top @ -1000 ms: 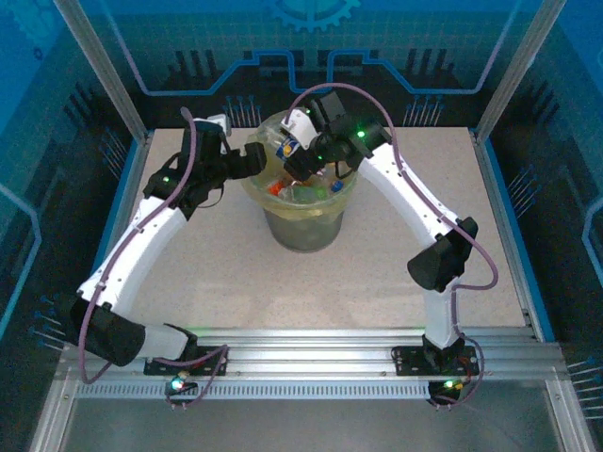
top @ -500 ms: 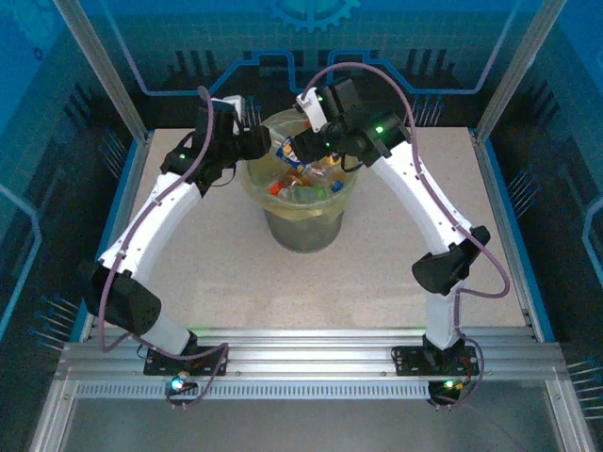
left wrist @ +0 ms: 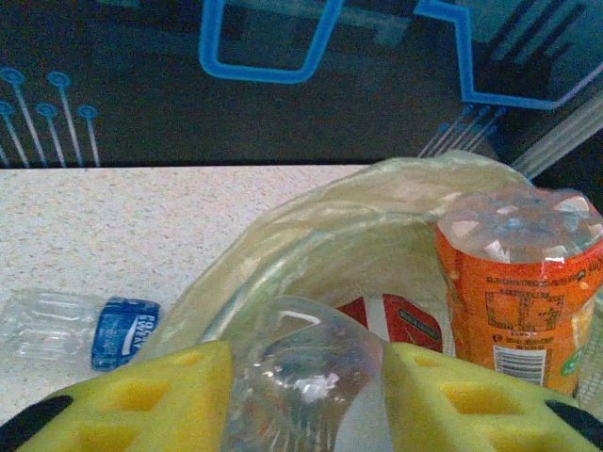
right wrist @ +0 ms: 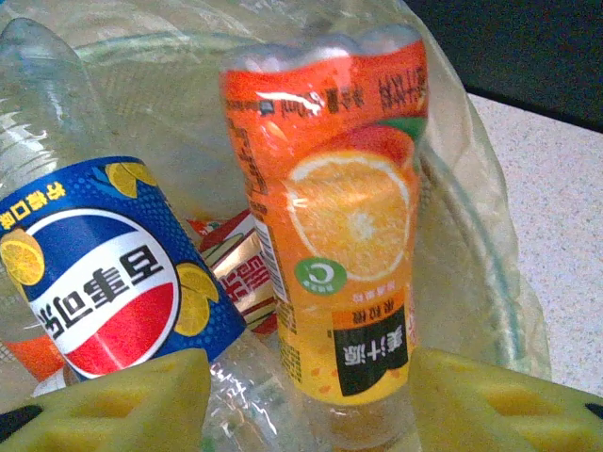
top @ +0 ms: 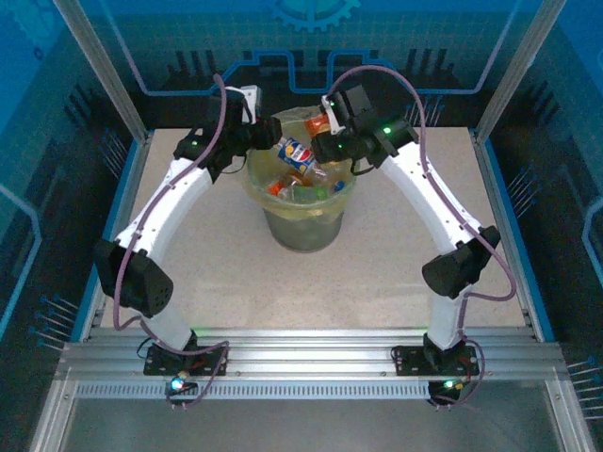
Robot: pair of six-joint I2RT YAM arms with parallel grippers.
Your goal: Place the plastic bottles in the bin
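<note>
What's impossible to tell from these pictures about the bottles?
How many bottles lie in the bin: top view, too small, piled up.
Most of the clear bottle: left wrist view, cut off by the bottom edge.
The orange bottle's cap: right wrist view, below the bottom edge.
The blue-labelled bottle's end: left wrist view, cropped at the left edge.

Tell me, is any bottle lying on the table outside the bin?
Yes, a clear blue-labelled bottle lies on the table beside the bin.

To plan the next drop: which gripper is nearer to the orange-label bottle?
Right. The right gripper straddles the orange-label bottle; the left gripper sits beside it, holding nothing.
</note>
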